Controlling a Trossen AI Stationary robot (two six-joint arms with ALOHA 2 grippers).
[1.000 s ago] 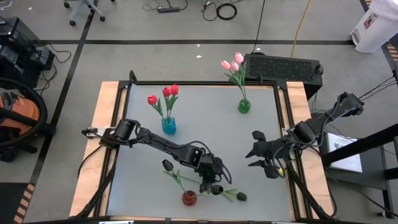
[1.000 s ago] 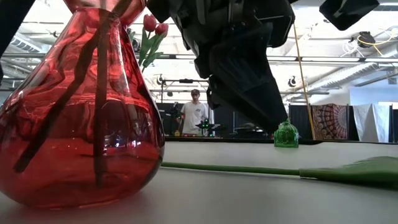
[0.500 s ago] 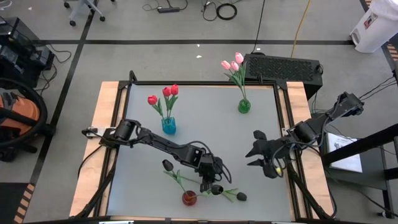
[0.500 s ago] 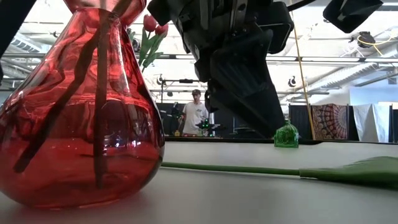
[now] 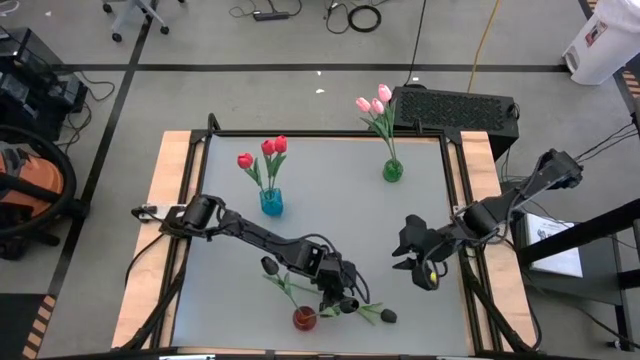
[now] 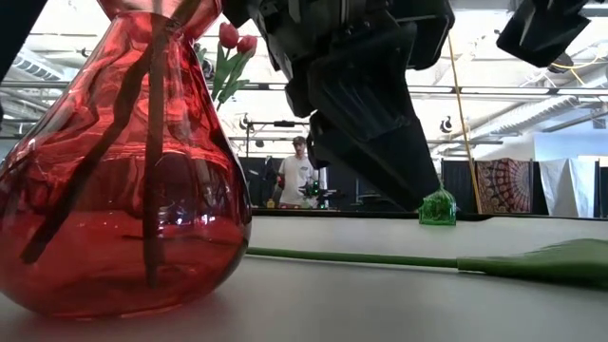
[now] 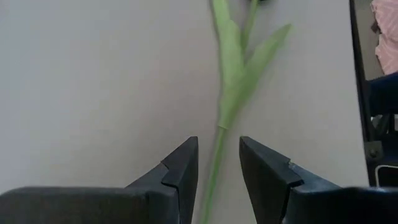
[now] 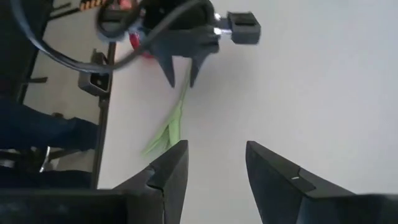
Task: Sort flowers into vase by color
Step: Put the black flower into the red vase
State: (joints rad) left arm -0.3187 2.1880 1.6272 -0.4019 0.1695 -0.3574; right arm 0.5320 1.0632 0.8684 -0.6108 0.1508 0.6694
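A black tulip (image 5: 374,314) lies flat on the table near the near edge, with its head pointing right and its stem (image 6: 361,257) running toward the red vase (image 5: 304,318). That vase (image 6: 123,190) holds two other black tulips, whose stems lean against its rim. My left gripper (image 5: 343,297) hangs over the lying stem. In the left wrist view it (image 7: 217,163) is open, one finger on each side of the stem (image 7: 213,168), not touching it. My right gripper (image 5: 412,266) is open above the table's right part and holds nothing.
A blue vase (image 5: 271,203) with three red tulips stands left of centre. A green vase (image 5: 392,171) with three pink tulips stands by the far edge. Bare table lies between the vases. A person (image 6: 296,176) stands in the room behind the table.
My left gripper has moved a little toward the near edge, closer over the lying stem. My right gripper has drifted slightly toward the near edge. The tulips and vases have stayed where they were.
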